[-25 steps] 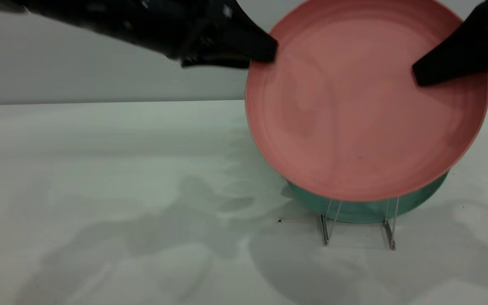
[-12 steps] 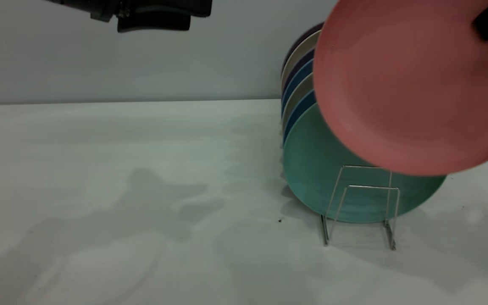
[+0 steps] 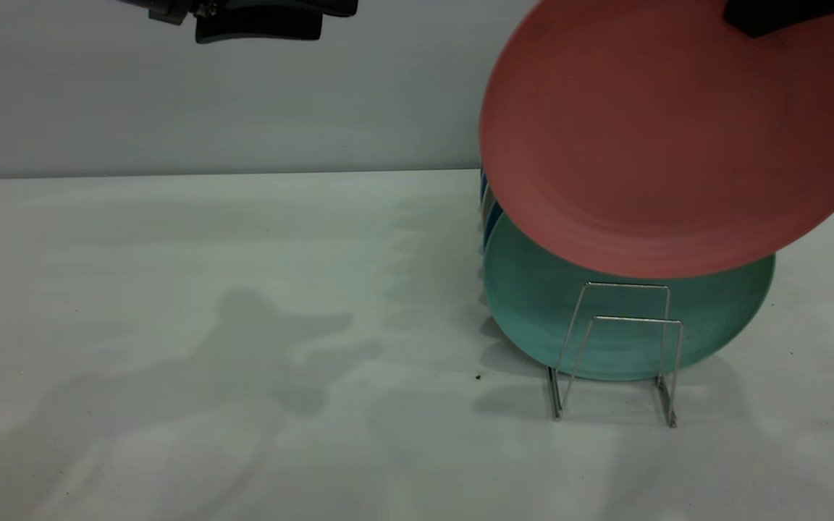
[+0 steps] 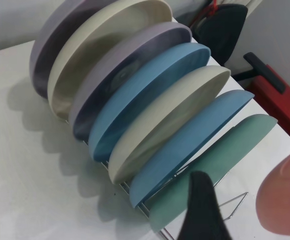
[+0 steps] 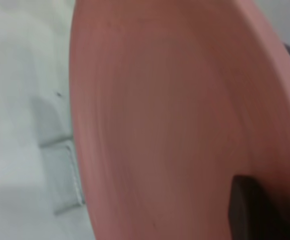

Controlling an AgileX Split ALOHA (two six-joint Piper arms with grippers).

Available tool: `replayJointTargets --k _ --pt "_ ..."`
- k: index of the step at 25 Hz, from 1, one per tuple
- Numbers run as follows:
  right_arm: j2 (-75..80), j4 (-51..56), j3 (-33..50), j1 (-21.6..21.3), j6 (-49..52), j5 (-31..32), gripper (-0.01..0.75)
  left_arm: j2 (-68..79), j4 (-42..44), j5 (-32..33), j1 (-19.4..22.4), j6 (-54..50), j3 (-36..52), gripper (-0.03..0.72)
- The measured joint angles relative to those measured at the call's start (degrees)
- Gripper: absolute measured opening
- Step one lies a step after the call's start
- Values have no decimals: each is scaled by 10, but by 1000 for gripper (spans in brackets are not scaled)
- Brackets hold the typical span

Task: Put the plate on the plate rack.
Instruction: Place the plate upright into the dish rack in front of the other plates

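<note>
The salmon-pink plate (image 3: pixel 670 137) hangs on edge, tilted, above the front of the silver wire plate rack (image 3: pixel 623 318). Its lower rim overlaps the top of the teal-green plate (image 3: pixel 533 304) standing in the rack. My right gripper (image 3: pixel 772 18) is shut on the pink plate's upper rim; one finger (image 5: pixel 249 205) lies on the plate face (image 5: pixel 159 125). My left gripper (image 3: pixel 258 18) is open and empty, high at the upper left, away from the plate. Its wrist view shows the rack (image 4: pixel 234 205), the teal plate (image 4: pixel 219 155) and the pink plate's edge (image 4: pixel 284 200).
Several plates stand in the rack behind the teal one: blue (image 4: pixel 184 150), cream (image 4: pixel 164 125) and purple (image 4: pixel 125 75). The two front wire loops hold nothing. The white table (image 3: pixel 171 325) stretches left of the rack. A red object (image 4: pixel 279 105) lies beyond the rack.
My left gripper let go of the pink plate and drew back to the upper left. The right gripper alone lifted the plate to the right, then shifted it back left over the rack.
</note>
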Motion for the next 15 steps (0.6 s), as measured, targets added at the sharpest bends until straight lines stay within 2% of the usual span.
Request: replayJointTargets --k 6,15 --pt "0 -134 0 6 102 -5 87 0 0 -1 0 0 0 538" --pt "15 -152 0 6 113 -14 87 0 0 -2 0 0 0 538"
